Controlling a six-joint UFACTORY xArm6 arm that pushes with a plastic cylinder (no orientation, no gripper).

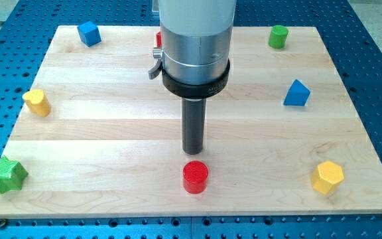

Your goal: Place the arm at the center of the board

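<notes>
My tip (193, 151) rests on the wooden board (111, 133) near its middle, slightly toward the view's bottom. A red cylinder (195, 177) stands just below the tip, apart from it by a small gap. The arm's silver body rises from the rod toward the view's top and hides part of the board behind it. A small red block (158, 40) peeks out at the arm's left edge, mostly hidden.
A blue cube (89, 33) sits at top left, a green cylinder (278, 36) at top right, a blue triangular block (297, 93) at right, a yellow cylinder-like block (37, 103) at left, a green star (6, 175) at bottom left, a yellow hexagon (327, 177) at bottom right.
</notes>
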